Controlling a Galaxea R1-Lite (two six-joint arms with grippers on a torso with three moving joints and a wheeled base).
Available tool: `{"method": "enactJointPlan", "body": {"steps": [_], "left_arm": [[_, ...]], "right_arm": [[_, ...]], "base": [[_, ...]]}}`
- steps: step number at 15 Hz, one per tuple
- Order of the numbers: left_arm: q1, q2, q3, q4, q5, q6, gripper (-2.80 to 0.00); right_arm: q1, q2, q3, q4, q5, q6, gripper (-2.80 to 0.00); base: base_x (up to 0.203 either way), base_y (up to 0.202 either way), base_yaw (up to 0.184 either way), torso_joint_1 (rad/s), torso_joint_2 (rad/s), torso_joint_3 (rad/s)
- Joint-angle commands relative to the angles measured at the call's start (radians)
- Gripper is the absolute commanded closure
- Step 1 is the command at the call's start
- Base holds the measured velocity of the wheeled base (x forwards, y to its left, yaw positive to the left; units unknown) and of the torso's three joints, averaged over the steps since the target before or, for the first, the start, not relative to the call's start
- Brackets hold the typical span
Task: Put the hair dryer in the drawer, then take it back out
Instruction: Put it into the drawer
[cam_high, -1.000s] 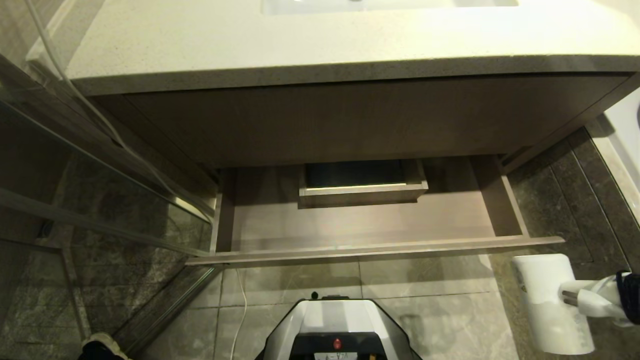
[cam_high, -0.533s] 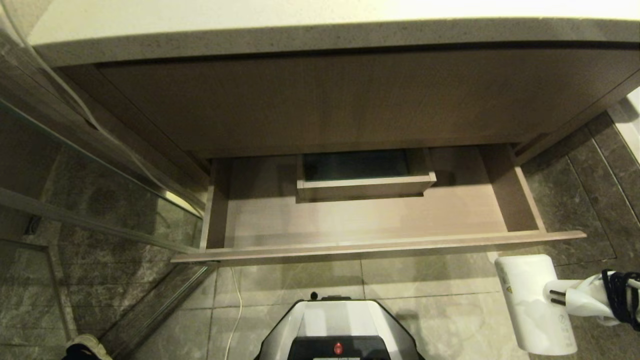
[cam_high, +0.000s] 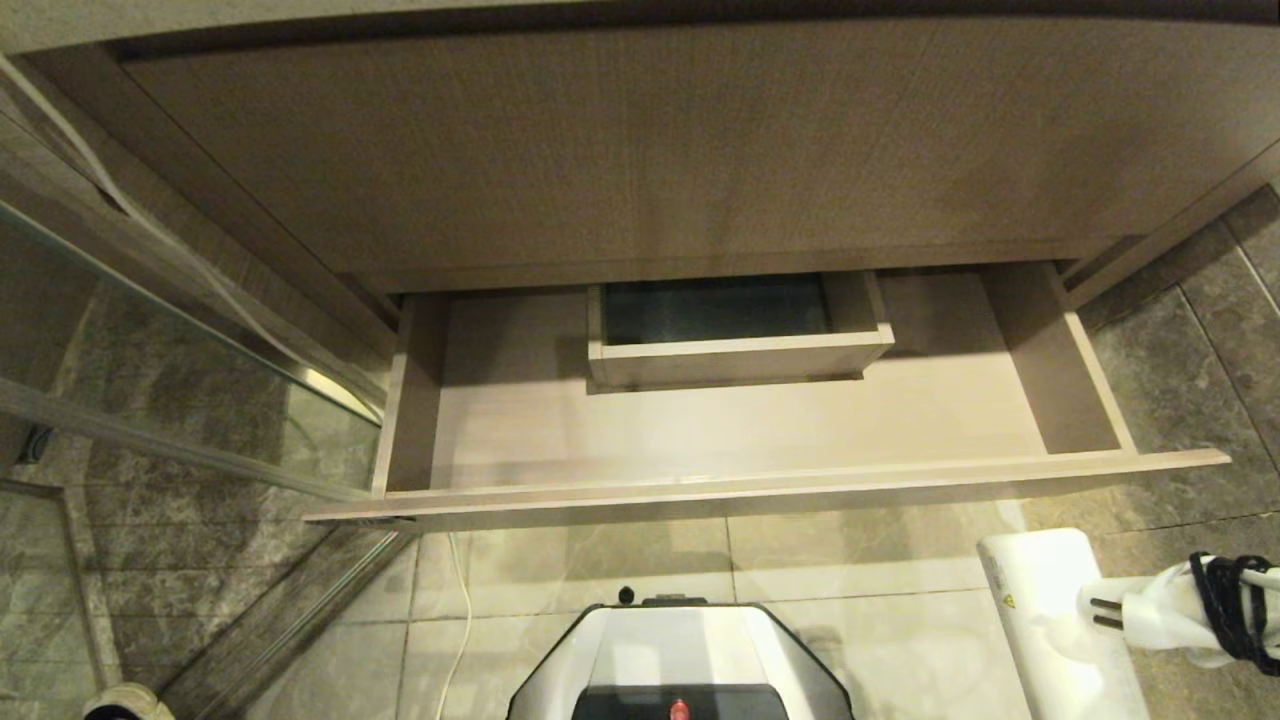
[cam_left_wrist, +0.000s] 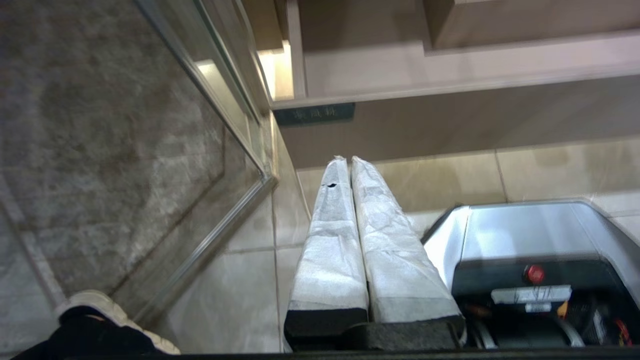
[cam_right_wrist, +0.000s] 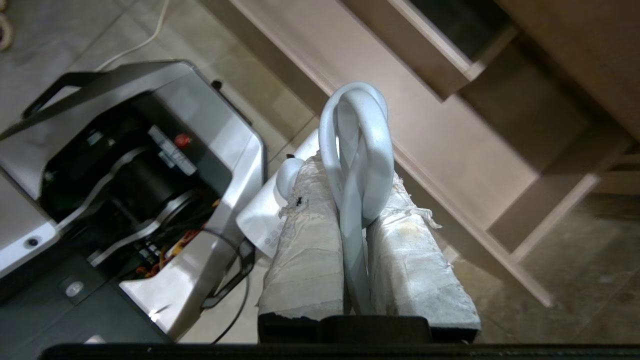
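The drawer (cam_high: 760, 485) stands pulled out below the cabinet, with nothing on its wood-grain floor and a boxed cut-out (cam_high: 735, 360) at mid-back. The white hair dryer (cam_high: 1050, 620) hangs over the floor tiles, in front of the drawer's right end, its plug (cam_high: 1140, 610) beside the barrel. In the right wrist view my right gripper (cam_right_wrist: 352, 175) is shut on the dryer's looped grey-white cord (cam_right_wrist: 357, 140), with the barrel (cam_right_wrist: 265, 220) just beyond the fingers. My left gripper (cam_left_wrist: 347, 160) is parked low on the left, shut on nothing.
A glass shower partition (cam_high: 180, 400) runs along the left, close to the drawer's left corner. My own base (cam_high: 680, 660) sits just in front of the drawer. A thin white cable (cam_high: 458, 620) lies on the tiles, and a person's shoe (cam_high: 120, 700) shows at the bottom left.
The whole head view has shifted: the camera has sunk, the countertop has left the picture and the drawer looks larger. The hair dryer stays held at the lower right.
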Motion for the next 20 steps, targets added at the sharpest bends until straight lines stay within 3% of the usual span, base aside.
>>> {"method": "enactJointPlan", "body": {"steps": [1,10,20], "left_arm": [[0.000,0.000,0.002,-0.001,0.000,0.000,0.00],[0.001,0.000,0.002,-0.001,0.000,0.000,0.00],[0.000,0.000,0.002,-0.001,0.000,0.000,0.00]], "right_arm": [[0.001,0.004,0.006,0.000,0.002,0.001,0.00],[0.000,0.068,0.010,-0.057,0.002,0.025,0.00],[-0.083,0.353,-0.257,-0.110,0.007,0.062,0.00]], "base": [[0.000,0.000,0.000,-0.037,0.36,0.272],[0.000,0.000,0.000,-0.045,0.39,0.344],[0.000,0.000,0.000,0.069,0.08,0.152]]}}
